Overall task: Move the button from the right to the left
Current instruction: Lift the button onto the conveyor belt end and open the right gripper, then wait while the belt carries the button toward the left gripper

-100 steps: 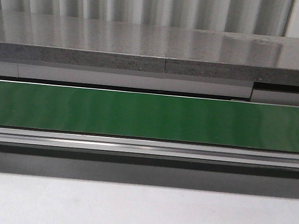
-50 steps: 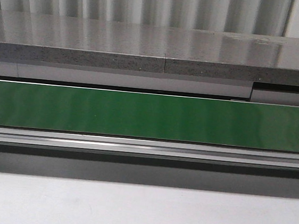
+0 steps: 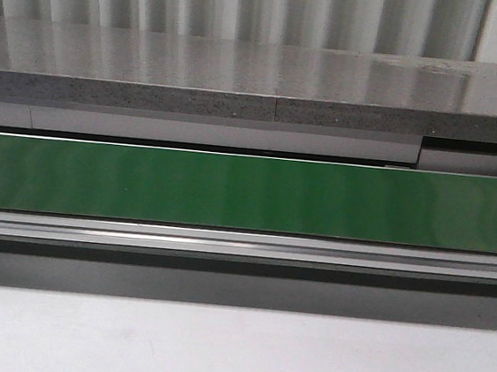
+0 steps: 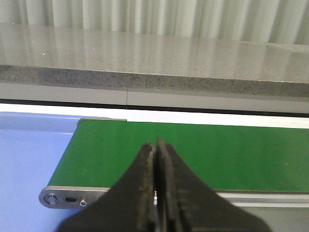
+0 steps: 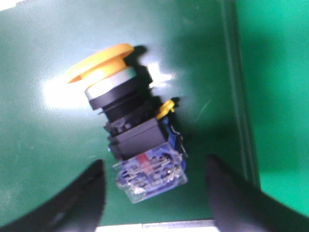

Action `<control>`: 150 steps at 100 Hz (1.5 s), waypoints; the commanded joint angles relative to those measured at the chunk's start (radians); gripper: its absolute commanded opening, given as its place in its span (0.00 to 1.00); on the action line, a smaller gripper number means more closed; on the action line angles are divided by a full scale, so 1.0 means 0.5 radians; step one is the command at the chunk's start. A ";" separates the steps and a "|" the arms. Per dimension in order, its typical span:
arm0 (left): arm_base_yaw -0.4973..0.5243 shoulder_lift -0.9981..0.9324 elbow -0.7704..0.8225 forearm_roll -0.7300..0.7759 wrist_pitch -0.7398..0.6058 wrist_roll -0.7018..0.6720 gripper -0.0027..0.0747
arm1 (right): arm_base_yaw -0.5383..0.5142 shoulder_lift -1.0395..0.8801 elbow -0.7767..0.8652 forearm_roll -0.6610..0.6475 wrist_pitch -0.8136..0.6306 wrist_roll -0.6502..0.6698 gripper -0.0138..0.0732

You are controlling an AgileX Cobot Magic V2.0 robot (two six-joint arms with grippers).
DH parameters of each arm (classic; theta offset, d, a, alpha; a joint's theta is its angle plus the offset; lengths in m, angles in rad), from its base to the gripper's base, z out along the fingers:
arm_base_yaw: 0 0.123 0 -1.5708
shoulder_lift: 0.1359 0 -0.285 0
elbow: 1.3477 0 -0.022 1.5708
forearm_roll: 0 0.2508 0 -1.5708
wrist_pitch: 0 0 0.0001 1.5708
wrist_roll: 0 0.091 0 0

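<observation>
One button (image 5: 126, 128) lies between right pincer (image 5: 154, 193) fingers.

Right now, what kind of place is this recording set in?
Probably a factory-style or lab conveyor workstation: a green conveyor belt in a metal frame, a grey stone-look counter behind it, and an industrial button lying on the belt between the right gripper's open fingers.
</observation>
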 commanded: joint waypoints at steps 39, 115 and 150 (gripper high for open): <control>0.006 -0.072 0.049 -0.019 -0.155 0.000 0.01 | 0.255 -0.403 0.196 0.025 -0.329 -0.193 0.45; 0.006 -0.072 0.049 -0.019 -0.155 0.000 0.01 | 0.689 -1.551 1.015 -0.003 -0.835 -0.238 0.08; 0.006 -0.072 0.049 -0.019 -0.155 0.000 0.01 | 0.697 -2.296 1.336 -0.003 -0.899 -0.238 0.08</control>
